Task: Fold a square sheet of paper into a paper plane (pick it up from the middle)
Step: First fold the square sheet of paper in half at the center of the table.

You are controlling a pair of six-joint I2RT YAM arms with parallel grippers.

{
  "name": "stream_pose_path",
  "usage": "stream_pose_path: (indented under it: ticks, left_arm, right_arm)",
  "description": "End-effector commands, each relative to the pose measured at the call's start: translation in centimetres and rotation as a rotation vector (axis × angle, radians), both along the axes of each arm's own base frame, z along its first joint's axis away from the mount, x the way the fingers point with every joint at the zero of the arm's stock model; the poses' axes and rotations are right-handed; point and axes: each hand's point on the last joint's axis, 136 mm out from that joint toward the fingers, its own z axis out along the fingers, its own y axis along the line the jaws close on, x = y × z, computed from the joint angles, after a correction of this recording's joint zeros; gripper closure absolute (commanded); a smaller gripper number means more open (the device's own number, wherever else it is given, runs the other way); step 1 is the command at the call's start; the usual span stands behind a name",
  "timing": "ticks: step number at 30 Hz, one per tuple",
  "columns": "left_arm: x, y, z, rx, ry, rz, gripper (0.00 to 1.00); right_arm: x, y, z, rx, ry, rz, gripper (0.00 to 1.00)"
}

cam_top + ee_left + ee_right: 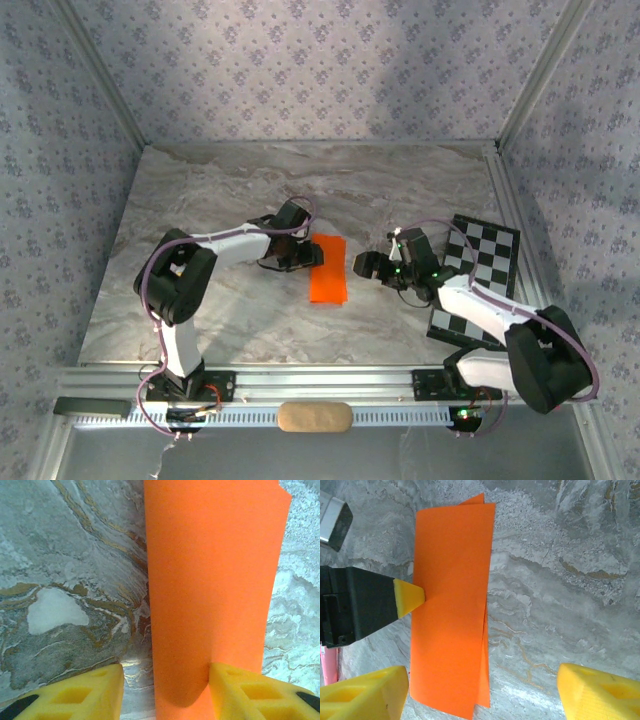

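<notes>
Paper (215, 595), bright orange and folded into a long rectangle, lay flat on the table (200, 200) near its centre. The left gripper (165, 680) stood released over it, its two yellow fingers apart. In the left wrist view one finger (250, 690) pressed down on the sheet's near end, towards 5 o'clock. The other sat on bare marble at 7 o'clock, off the paper. From the right wrist camera, a yellow fingertip of that gripper touched the sheet's long edge at 9 o'clock. A lower layer peeked out along the opposite edge, at 3 o'clock.

Seen from above, the left gripper met the paper from 9 o'clock. The right gripper (365, 265) faced it from 3 o'clock, just beside the sheet but apart from it. Its jaws were spread wide with nothing between them. Further out at 3 o'clock, past the right arm, a black-and-white checkerboard card (480, 275) lay near the table's edge. A pink stick (327, 665) showed at the right wrist view's 8 o'clock margin.
</notes>
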Motion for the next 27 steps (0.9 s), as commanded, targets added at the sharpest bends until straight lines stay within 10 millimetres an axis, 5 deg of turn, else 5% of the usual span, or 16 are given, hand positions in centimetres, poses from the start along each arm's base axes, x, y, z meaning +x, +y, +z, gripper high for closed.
stream_pose_path:
  ticks: [1,27]
  left_arm:
    - [0.4,0.3,0.1,0.028,-0.003,0.003,0.51]
    - [0.1,1.0,-2.3,0.100,0.040,-0.011,0.51]
  right_arm:
    - [0.5,0.6,0.6,0.023,-0.004,0.005,0.20]
    - [0.2,0.3,0.2,0.012,0.009,-0.001,0.19]
